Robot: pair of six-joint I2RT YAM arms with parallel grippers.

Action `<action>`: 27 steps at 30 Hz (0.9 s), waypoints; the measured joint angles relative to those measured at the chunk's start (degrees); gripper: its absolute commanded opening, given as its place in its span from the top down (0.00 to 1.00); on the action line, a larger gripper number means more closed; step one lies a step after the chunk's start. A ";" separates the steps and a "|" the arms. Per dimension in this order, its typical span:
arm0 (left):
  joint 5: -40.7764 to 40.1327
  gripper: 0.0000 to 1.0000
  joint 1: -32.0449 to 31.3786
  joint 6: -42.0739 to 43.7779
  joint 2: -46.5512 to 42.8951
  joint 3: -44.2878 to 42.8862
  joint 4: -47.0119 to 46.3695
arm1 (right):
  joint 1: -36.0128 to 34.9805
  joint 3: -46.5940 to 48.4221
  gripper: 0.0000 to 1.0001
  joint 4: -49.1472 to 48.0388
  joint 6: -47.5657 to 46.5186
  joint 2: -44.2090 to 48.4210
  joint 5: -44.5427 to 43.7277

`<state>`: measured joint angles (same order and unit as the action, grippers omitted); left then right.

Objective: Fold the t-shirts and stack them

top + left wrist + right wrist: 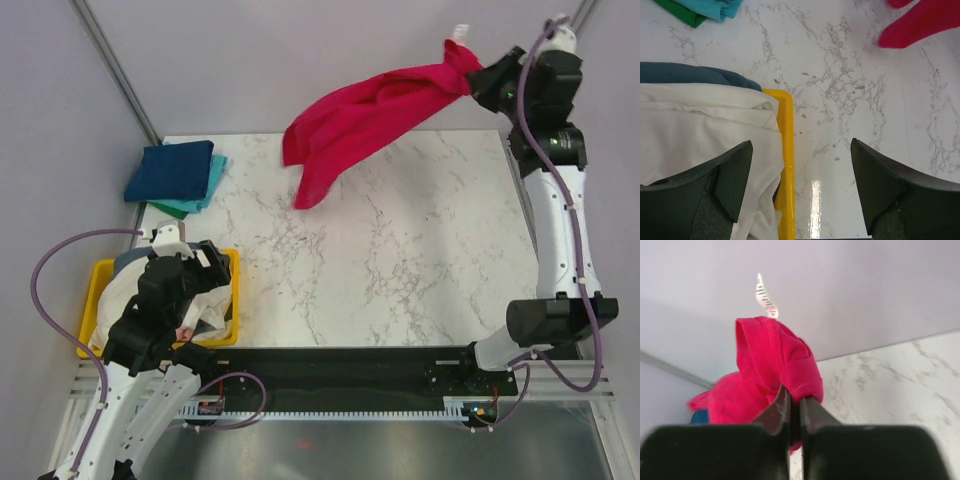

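My right end effector [794, 401] is pinched tight on a bunched fold of the red t-shirt [370, 115], holding it high over the far right corner of the worktop [420, 270]. A white label [765, 297] sticks up from that fold. The cloth trails leftward in the air; I cannot tell whether its low end touches the marble. My left end effector [800, 180] stands wide, gripping nothing, above the right rim of the yellow tray [785, 165]. In the tray lie a white t-shirt [700, 130] and a grey-blue t-shirt [690, 75]. At the far left, 3 folded shirts are stacked: navy t-shirt [170, 168] over teal t-shirt [216, 176] over green t-shirt [170, 208].
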<state>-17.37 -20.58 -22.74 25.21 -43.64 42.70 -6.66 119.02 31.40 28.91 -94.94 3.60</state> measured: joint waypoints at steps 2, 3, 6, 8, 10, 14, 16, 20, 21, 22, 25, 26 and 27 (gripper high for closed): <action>0.04 0.14 0.00 0.04 -0.15 0.00 0.00 | 8.22 -11.52 0.14 -5.68 2.93 5.29 3.21; 0.04 0.14 0.00 0.09 -0.31 0.00 0.00 | 12.35 -18.45 0.06 -8.15 3.61 6.71 4.24; 0.15 0.14 0.00 0.13 -0.68 0.02 -0.02 | 18.64 -34.40 0.02 -10.60 3.96 4.04 5.07; 0.66 0.14 0.00 0.15 -0.68 0.20 -0.28 | 19.63 -43.32 0.02 -9.57 3.80 -0.52 5.18; 1.16 0.14 0.00 0.20 -0.63 0.31 -0.44 | 19.52 -50.75 0.02 -5.99 3.58 -2.78 4.74; 1.51 0.14 0.00 0.33 -0.07 0.33 -0.85 | 18.93 -54.53 0.02 -1.18 2.14 1.49 2.93; 1.51 0.14 0.02 0.33 0.20 0.33 -0.92 | 18.86 -53.96 0.02 -1.53 1.33 5.62 2.14; 1.53 0.14 0.42 0.33 0.26 0.37 -0.98 | 18.36 -52.57 0.06 -5.75 0.70 12.39 3.08; 1.57 0.14 0.50 0.35 0.31 0.39 -1.03 | 17.88 -52.11 0.08 -6.75 0.63 12.46 3.50; 1.66 0.14 0.72 0.35 0.42 0.42 -1.09 | 16.76 -51.23 0.10 -7.63 0.42 11.47 3.76; 2.54 0.14 1.81 0.35 1.16 0.44 -1.16 | 12.24 -48.15 0.17 -9.64 0.35 5.55 4.57; 2.84 0.14 2.29 0.37 1.49 0.44 -1.18 | 10.86 -47.50 0.19 -9.90 0.48 3.67 4.61; 2.99 0.14 2.75 0.37 1.81 0.44 -1.20 | 9.18 -47.08 0.20 -10.49 0.85 1.29 4.68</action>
<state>-14.37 -17.82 -22.37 27.03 -43.20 41.50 2.52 71.94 20.91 29.76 -93.65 8.27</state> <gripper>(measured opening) 0.865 0.824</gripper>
